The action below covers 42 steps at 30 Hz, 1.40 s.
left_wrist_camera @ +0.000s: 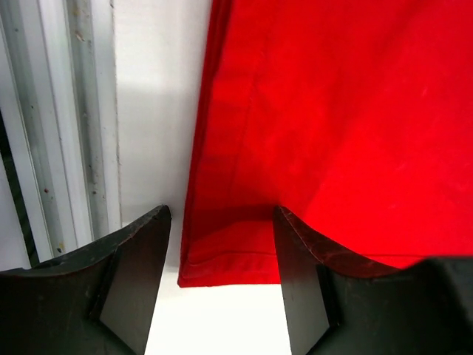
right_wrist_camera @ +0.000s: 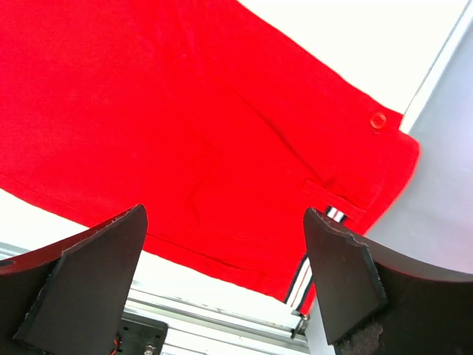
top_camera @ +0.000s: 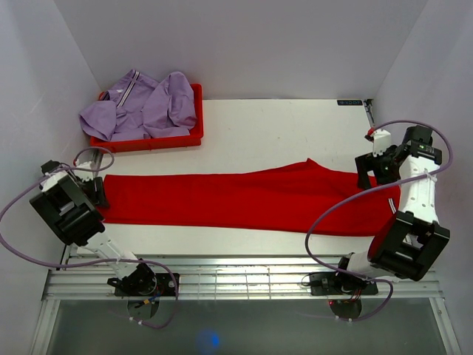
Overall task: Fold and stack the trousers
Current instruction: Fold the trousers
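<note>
Left gripper (left_wrist_camera: 222, 214) hangs with jaws apart, nothing pinched, directly above the leg hem (left_wrist_camera: 229, 270), and the cloth runs straight away from it. Across the table (top_camera: 281, 126) the red trousers (top_camera: 236, 200) lie flat, long axis left to right, waist end under the right gripper (right_wrist_camera: 223, 213), also spread wide and empty. Each arm has its nearer end, so I'd judge a hem-to-waist fold is coming.

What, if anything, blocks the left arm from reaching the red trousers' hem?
Probably nothing; it looks able to. The left gripper hangs right over the hem of the red trousers, jaws apart, with bare table beside it and nothing lying between.
</note>
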Each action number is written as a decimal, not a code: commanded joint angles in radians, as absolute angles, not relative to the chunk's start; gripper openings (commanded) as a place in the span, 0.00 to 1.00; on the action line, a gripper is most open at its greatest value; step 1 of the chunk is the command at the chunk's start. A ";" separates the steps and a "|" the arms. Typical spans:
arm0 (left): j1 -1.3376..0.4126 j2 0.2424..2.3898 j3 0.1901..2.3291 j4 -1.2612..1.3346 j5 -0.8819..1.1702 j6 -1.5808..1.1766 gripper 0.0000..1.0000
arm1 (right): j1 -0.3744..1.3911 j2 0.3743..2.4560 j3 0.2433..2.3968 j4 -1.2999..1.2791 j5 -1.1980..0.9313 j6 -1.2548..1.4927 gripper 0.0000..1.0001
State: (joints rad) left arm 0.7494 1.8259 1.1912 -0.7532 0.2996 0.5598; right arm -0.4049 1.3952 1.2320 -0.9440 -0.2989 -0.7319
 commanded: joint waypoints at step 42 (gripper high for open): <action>0.714 1.574 1.760 -1.401 0.764 0.690 0.00 | -0.433 1.380 1.160 -1.000 -0.348 -0.772 0.92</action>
